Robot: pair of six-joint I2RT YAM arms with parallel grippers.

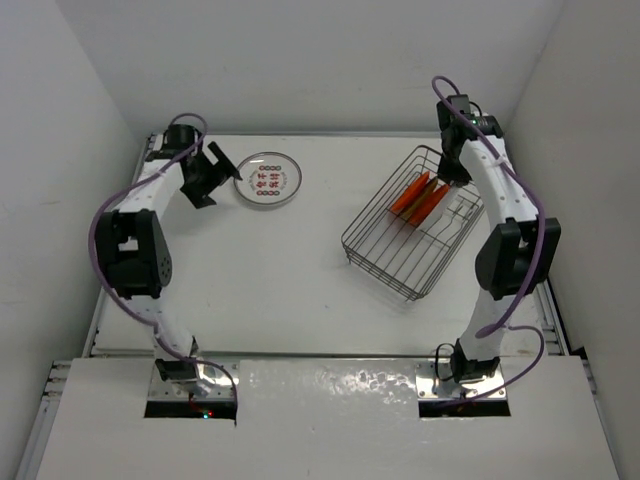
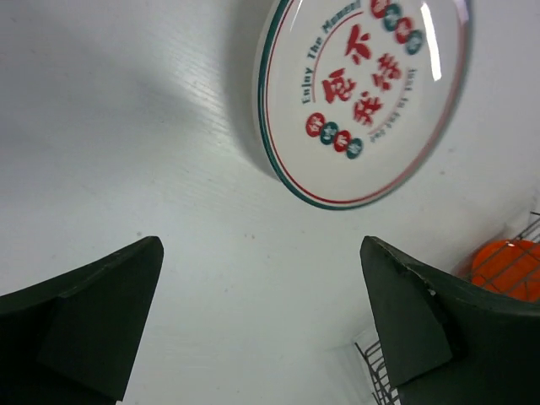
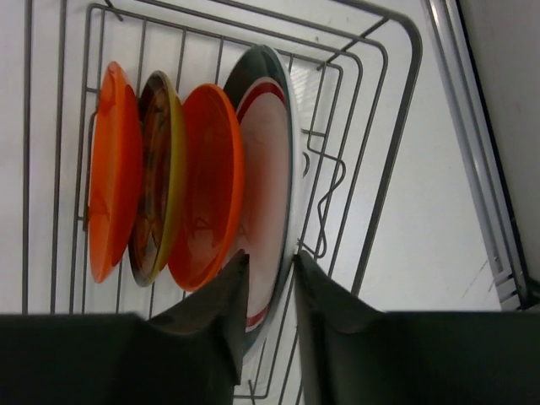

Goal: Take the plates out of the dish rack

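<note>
- desk [image 1: 300,290]: carries the dish rack [image 1: 380,274] at the right and a flat plate [image 2: 363,93], white with a green rim, at the far left.
- dish rack: holds two orange plates [image 3: 114,169], a dark patterned plate [image 3: 156,169] and a standing white plate [image 3: 270,169], all upright on edge.
- right hand [image 3: 270,266]: narrow, its fingers closing on either side of the standing white plate's rim.
- left hand [image 2: 261,253]: wide and empty, above the desk just beside the flat plate.

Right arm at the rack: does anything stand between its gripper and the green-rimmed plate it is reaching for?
Nothing visible does. The right gripper has a finger on each side of the rim of the green-rimmed plate at the end of the row. An orange plate stands close beside it, not between.
</note>
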